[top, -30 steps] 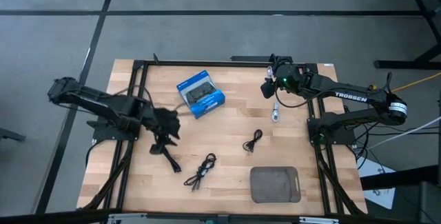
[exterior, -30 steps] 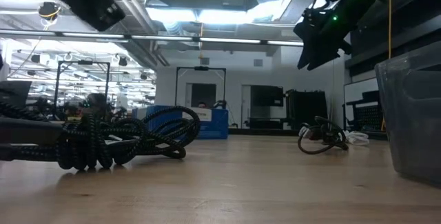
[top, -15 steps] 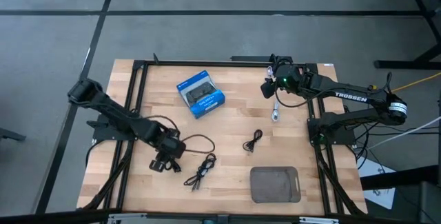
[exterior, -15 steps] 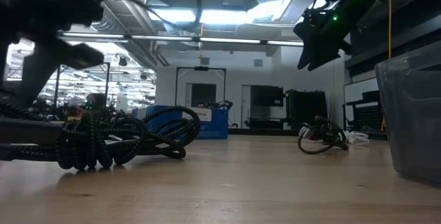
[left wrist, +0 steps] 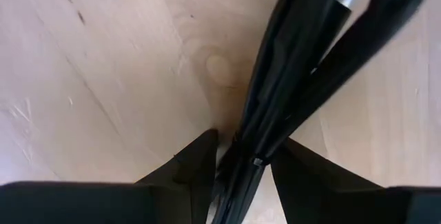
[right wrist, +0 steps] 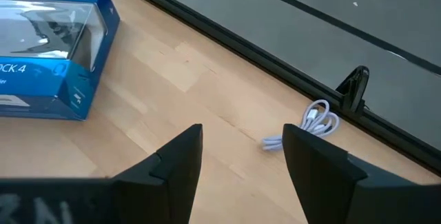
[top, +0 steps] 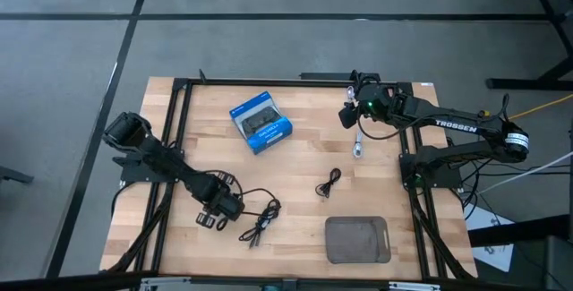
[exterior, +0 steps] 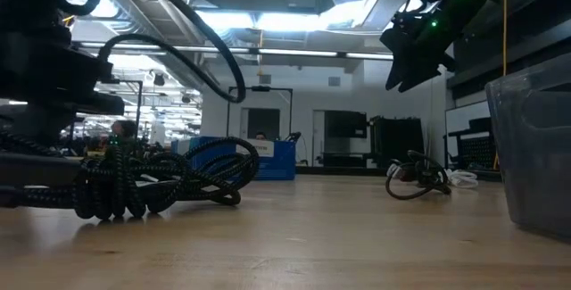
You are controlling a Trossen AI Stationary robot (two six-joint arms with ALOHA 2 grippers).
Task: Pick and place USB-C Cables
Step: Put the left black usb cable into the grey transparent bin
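Note:
My left gripper (top: 215, 212) is low over the table's near-left part, part open around a black USB-C cable (top: 258, 192); the arm's own wire curves off to the right. In the low view that wire (exterior: 201, 45) arcs through the air. A coiled black bundle (top: 260, 224) and a smaller black cable (top: 329, 184) lie flat on the wood. One whitish cable (top: 358, 143) lies under my right arm. Another whitish cable (right wrist: 317, 120) rests by the far edge. My right gripper (top: 347, 112) hovers open above the far-right area, touching nothing. My left gripper's open fingers straddle several black strands of the cable (left wrist: 258, 141), coming from above and pointing down at the wood. The strands run on past the fingertips (left wrist: 324, 38). The arm's wire stands up in the air; whether any part touches the table does not show.
A blue box (top: 260, 123) lies on the far-centre of the table. A grey tray (top: 358, 240) sits at the near-right; its wall (exterior: 535, 147) stands tall in the low view. Black frame rails (top: 179, 148) run along the table's left and right sides.
My left gripper has travelled toward the near edge, coming down close to the wood, part open around the black cable. The arm's own wire has swung out into a loop on the gripper's right.

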